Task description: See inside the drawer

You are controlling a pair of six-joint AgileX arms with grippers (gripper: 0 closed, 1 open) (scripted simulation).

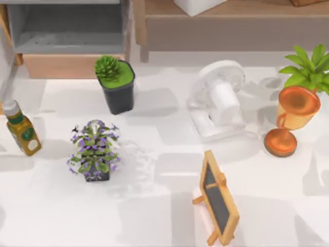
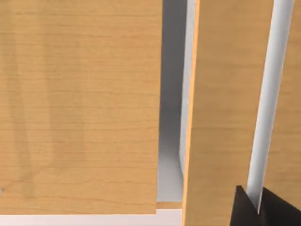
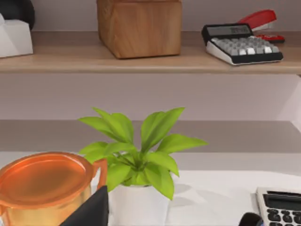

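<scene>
The white table [image 1: 164, 206] carries a drawer [image 1: 67, 31] at upper left, a black-potted succulent [image 1: 115, 82], a purple flowering plant [image 1: 94, 152], a bottle [image 1: 20, 128] at left, a white fan [image 1: 218, 100], an orange goblet [image 1: 290, 116] at right and a small chalkboard easel [image 1: 218, 203] at lower centre.

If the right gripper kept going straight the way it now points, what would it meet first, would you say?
Probably the leafy green plant in its white pot, straight ahead in the right wrist view, with the orange goblet just beside that line. Depth is hard to judge; the shelf unit stands behind.

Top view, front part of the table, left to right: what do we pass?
Sauce bottle → purple flower pot → small chalkboard easel → orange goblet.
</scene>
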